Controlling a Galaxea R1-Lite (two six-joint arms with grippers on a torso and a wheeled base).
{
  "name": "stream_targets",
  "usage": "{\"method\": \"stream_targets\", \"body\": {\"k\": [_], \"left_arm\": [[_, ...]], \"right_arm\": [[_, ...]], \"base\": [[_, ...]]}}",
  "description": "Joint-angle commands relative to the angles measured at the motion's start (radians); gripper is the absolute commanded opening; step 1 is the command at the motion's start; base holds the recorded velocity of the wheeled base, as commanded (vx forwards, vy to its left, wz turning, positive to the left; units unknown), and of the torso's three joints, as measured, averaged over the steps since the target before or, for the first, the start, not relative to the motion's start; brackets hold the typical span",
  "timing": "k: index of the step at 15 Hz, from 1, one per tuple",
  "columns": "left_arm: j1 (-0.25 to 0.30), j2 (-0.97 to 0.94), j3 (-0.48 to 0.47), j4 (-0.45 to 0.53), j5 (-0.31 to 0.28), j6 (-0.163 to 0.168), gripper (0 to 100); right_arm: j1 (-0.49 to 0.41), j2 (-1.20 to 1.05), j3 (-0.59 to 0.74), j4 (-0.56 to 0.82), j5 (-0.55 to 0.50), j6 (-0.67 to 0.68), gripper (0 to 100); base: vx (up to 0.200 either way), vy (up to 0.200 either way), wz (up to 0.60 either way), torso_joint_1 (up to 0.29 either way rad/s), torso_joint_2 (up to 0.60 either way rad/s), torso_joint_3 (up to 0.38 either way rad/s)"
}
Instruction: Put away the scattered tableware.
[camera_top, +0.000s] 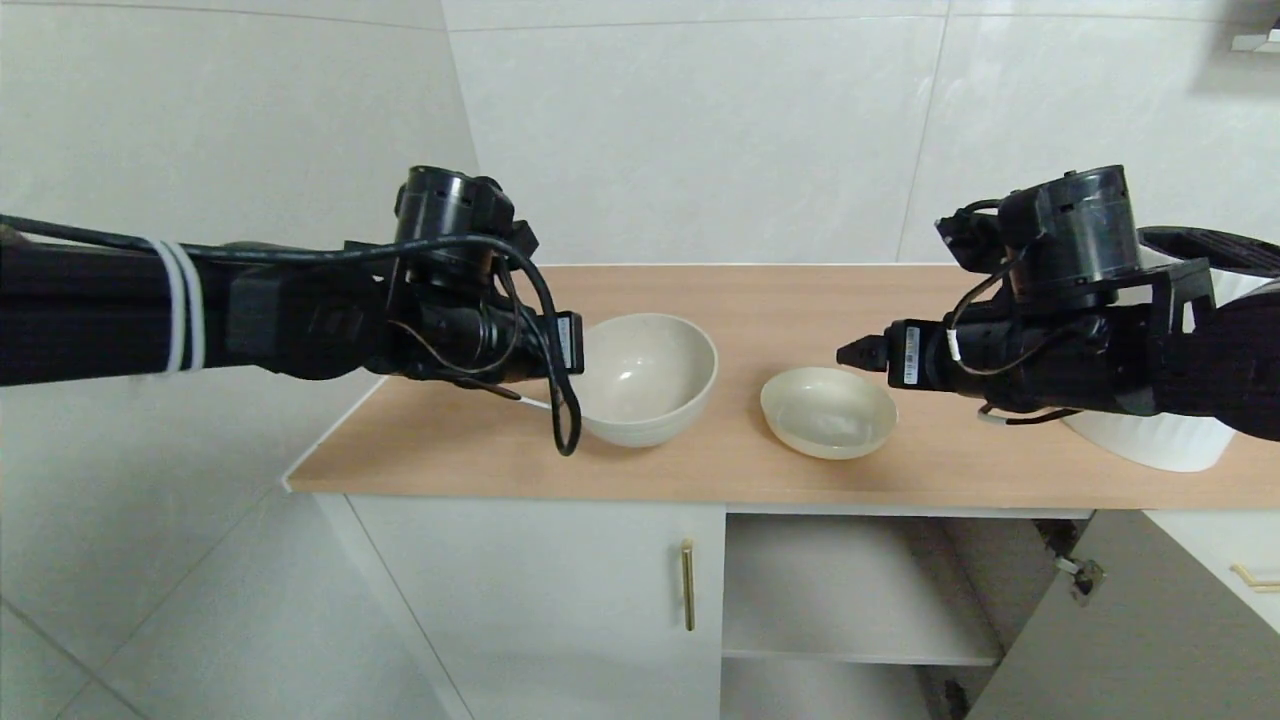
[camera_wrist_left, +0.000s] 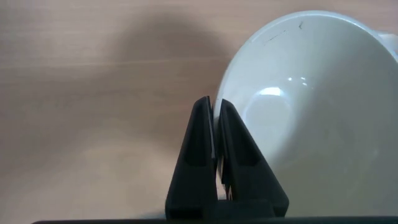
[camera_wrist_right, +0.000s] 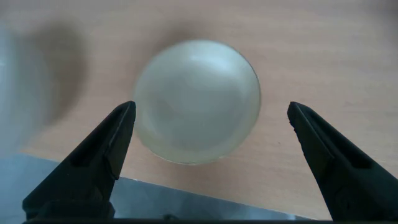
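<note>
A large cream bowl (camera_top: 648, 376) stands on the wooden countertop (camera_top: 760, 310), and a small shallow bowl (camera_top: 828, 411) sits to its right. My left gripper (camera_top: 572, 350) is at the large bowl's left rim. In the left wrist view this gripper (camera_wrist_left: 214, 115) is shut on the rim of the large bowl (camera_wrist_left: 323, 112). My right gripper (camera_top: 850, 352) hangs above the small bowl's right side. Seen from the right wrist, the gripper (camera_wrist_right: 210, 109) is wide open and its fingers (camera_wrist_right: 118, 134) straddle the small bowl (camera_wrist_right: 198, 99) from above.
A white ribbed container (camera_top: 1165, 440) stands at the counter's right end behind my right arm. Below the counter, a closed door with a gold handle (camera_top: 687, 585) is on the left. An open cabinet compartment with a shelf (camera_top: 850, 640) is on the right. Tiled walls surround the counter.
</note>
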Motion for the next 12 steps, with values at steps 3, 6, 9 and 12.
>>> {"method": "stream_targets", "body": {"k": [3,6,9,12], "left_arm": [[-0.027,-0.139,0.069,-0.04,-0.001,-0.005,0],[-0.03,-0.137,0.081,-0.053,0.0,-0.005,0],[-0.032,-0.137,0.084,-0.053,0.0,-0.006,0],[-0.038,-0.14,0.101,-0.076,0.002,-0.006,0]], "right_arm": [[-0.06,0.139,-0.128,0.167,-0.049,0.002,100],[-0.095,0.199,-0.159,0.177,-0.049,0.004,100],[-0.098,0.246,-0.173,0.166,-0.039,0.005,100],[-0.098,0.289,-0.19,0.158,-0.04,0.01,100]], "base": [[0.0,0.0,0.0,0.0,0.0,0.0],[0.0,0.0,0.0,0.0,0.0,0.0],[0.0,0.0,0.0,0.0,0.0,0.0],[0.0,0.0,0.0,0.0,0.0,0.0]]}}
